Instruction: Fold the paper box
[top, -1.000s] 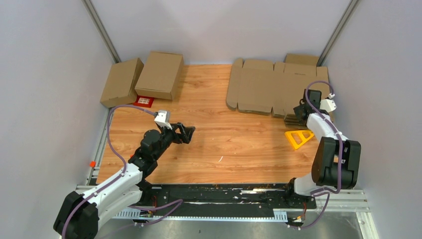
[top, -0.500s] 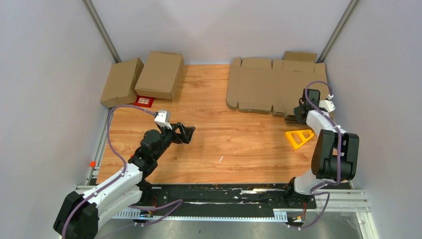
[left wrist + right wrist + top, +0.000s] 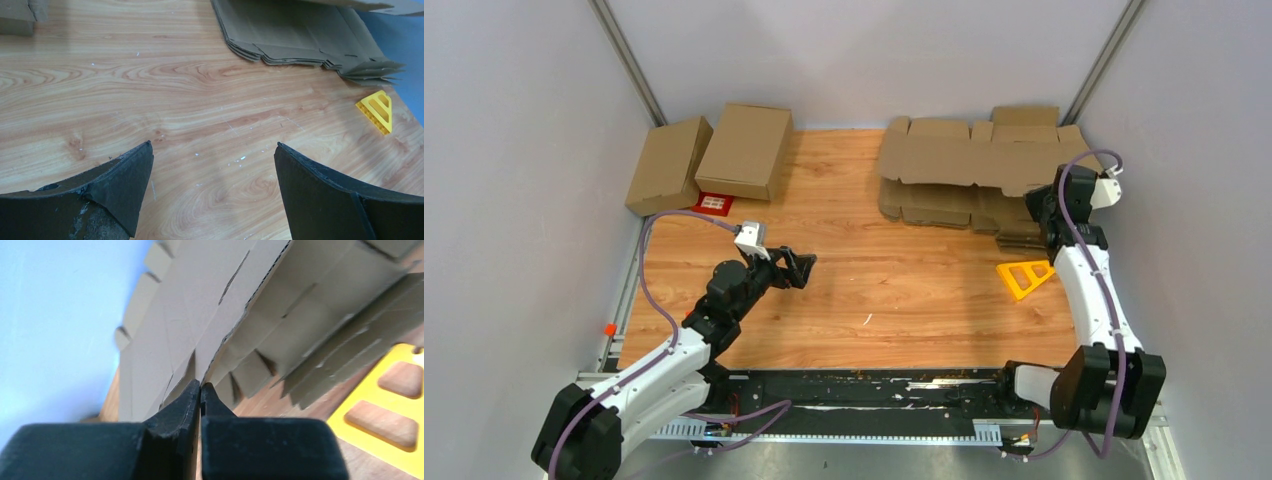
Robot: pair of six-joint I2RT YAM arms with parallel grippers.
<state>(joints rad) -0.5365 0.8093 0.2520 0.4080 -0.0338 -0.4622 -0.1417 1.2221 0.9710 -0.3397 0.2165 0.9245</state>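
Since a second ago our right arm has swung up, and the paper box (image 3: 964, 162) has come up with it, off the stack of cardboard blanks (image 3: 929, 208) where it lay flat. Our right gripper (image 3: 200, 385) is clamped on an edge of the box near its right end, fingers pressed tight with only the sheet between them. The box hangs as one unfolded sheet, stretching away to the left of this gripper and above the stack, which lies just beneath it. A yellow triangular piece (image 3: 1024, 277) rests on the surface (image 3: 874, 300), below the right gripper and nearer to us. Our left gripper (image 3: 214, 146) hovers over the wood with its fingers spread wide, holding nothing. The stack lies well ahead of it, to its right.
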